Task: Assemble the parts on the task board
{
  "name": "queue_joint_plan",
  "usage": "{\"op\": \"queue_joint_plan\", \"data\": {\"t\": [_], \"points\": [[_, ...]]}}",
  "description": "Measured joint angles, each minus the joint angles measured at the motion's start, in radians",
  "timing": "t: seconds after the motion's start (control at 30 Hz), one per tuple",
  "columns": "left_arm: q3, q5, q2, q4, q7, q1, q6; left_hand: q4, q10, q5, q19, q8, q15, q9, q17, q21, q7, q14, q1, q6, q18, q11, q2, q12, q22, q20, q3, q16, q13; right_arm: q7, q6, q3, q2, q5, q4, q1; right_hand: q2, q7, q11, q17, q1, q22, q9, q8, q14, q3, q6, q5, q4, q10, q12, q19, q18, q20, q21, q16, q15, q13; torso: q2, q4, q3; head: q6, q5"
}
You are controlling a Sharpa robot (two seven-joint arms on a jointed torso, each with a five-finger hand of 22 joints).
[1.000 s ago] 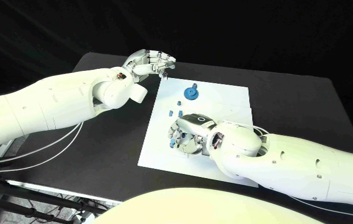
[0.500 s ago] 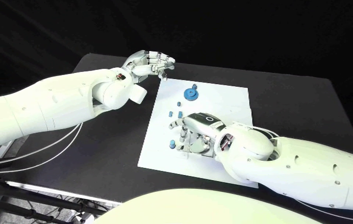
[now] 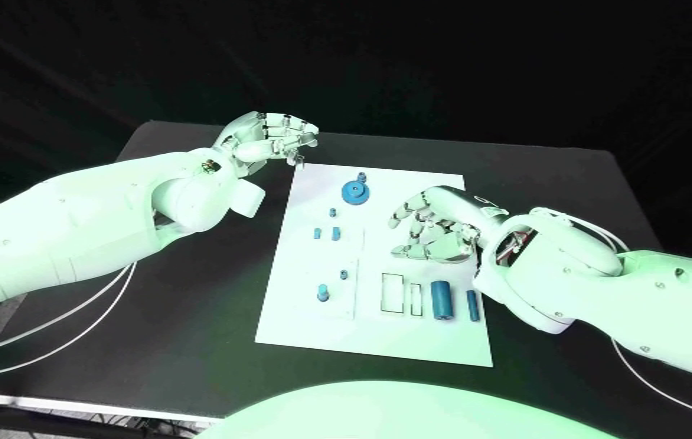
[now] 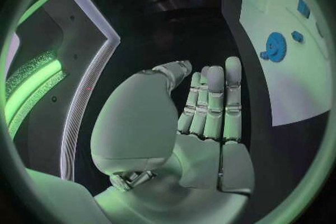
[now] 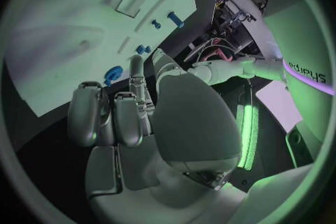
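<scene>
Parts: we count one blue gear (image 3: 355, 191) near the task board (image 3: 433, 334) far edge, two blue cylinders (image 3: 441, 298) lying side by side toward its near right, six small blue pieces (image 3: 325, 292) along its left half.
Right hand (image 3: 438, 223): we see it above the board's right middle, fingers loosely curled, holding nothing, apart from every part.
Change: it has lifted off the near-left parts and moved rightward.
Left hand (image 3: 268, 137): beyond the board's far left corner, fingers curled; they pinch nothing.

Dim scene with a black backdrop; the wrist views curve strongly at their rims inside dark frames.
</scene>
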Motion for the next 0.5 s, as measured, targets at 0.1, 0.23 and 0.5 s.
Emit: {"op": "queue_joint_plan", "data": {"t": [0.1, 0.23, 0.5], "points": [[-0.003, 0.000, -0.003, 0.001, 0.000, 0.000, 0.000, 0.000, 0.000, 0.000, 0.000, 0.000, 0.000, 0.000, 0.000, 0.000, 0.000, 0.000, 0.000, 0.000, 0.000, 0.000, 0.000, 0.000, 0.000, 0.000, 0.000, 0.000, 0.000, 0.000, -0.003, -0.002, -0.063, 0.072, 0.014, 0.007, 0.004, -0.009, -0.008, 0.030, -0.046, 0.000, 0.018, 0.038, -0.003, -0.008, 0.009, 0.024, -0.005, -0.065, 0.311, 0.000, -0.016, 0.000, 0.056, 0.023, -0.004, 0.281, -0.002, -0.0022, -0.0001, 0.001, -0.026], [-0.006, 0.007, -0.004, 0.007, 0.000, 0.000, 0.000, 0.000, 0.000, 0.000, 0.000, 0.000, 0.000, 0.000, 0.000, 0.000, 0.000, 0.000, 0.000, 0.000, 0.000, 0.000, 0.000, 0.000, 0.000, 0.000, 0.000, 0.000, 0.000, -0.008, -0.008, -0.005, -0.126, 0.143, 0.027, 0.003, 0.021, -0.013, -0.013, 0.087, -0.062, 0.000, 0.033, 0.068, 0.000, -0.011, 0.017, 0.024, -0.002, 0.060, 0.810, 0.002, -0.016, -0.002, 0.108, 0.054, -0.008, 0.821, -0.005, -0.0065, 0.0000, 0.001, -0.054], [-0.012, 0.035, -0.005, 0.018, 0.002, -0.002, -0.001, 0.000, 0.000, 0.000, 0.000, 0.000, 0.000, 0.000, 0.001, 0.000, 0.000, 0.000, 0.000, 0.000, 0.000, 0.000, 0.000, 0.000, -0.001, 0.000, 0.000, 0.000, -0.001, -0.076, -0.011, -0.013, -0.198, 0.196, 0.054, -0.019, 0.024, -0.026, -0.021, 0.154, -0.137, 0.000, 0.051, 0.096, 0.000, -0.068, 0.033, 0.053, 0.002, 0.178, 1.019, 0.002, -0.031, -0.002, 0.186, 0.097, -0.008, 1.021, -0.012, -0.0135, 0.0012, -0.002, -0.086]]}}
